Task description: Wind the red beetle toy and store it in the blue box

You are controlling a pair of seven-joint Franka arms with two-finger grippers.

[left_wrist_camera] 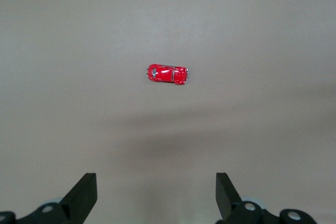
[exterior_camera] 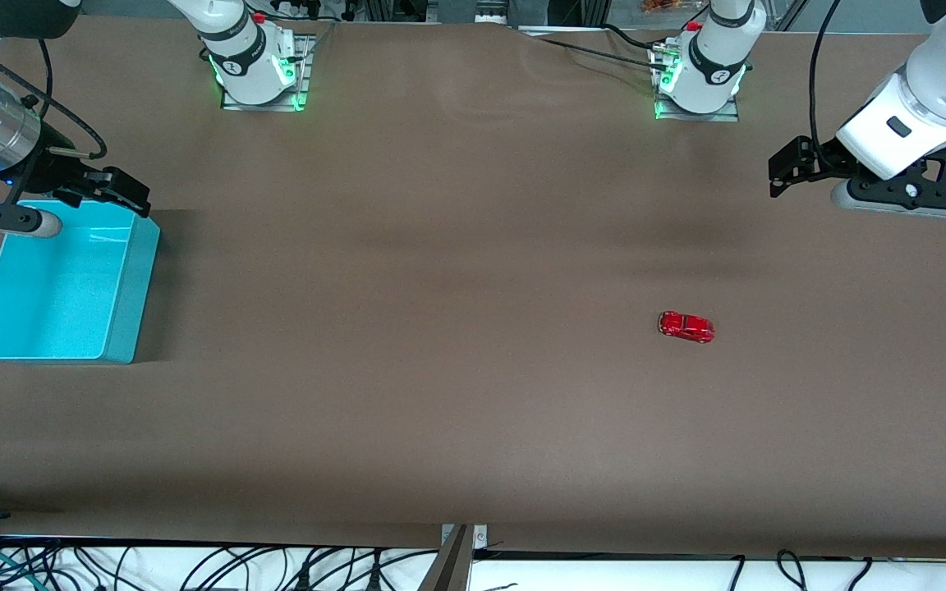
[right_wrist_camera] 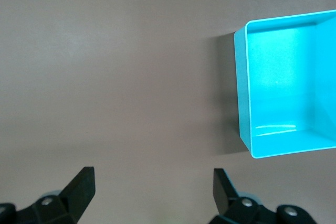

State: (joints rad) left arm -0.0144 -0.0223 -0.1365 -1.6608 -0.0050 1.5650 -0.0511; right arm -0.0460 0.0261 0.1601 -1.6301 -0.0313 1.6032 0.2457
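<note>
Two tools: left tool (exterior_camera: 785, 174) and right tool (exterior_camera: 116, 190), both spread apart, empty, aloft.
Red beetle toy (exterior_camera: 686, 327): on the tabletop (exterior_camera: 440, 369), toward the left arm's end.
Blue box (exterior_camera: 124, 316): at the right arm's edge.

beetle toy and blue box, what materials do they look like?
Red beetle toy: glossy painted shell with bright highlights, metal or hard plastic, can't tell which.
Blue box: likely moulded plastic, smooth thin turquoise walls with a soft sheen on the floor.

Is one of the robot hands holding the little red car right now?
No, nothing is held. The red beetle toy sits alone on the table. The left gripper and right gripper are both open and empty.
</note>
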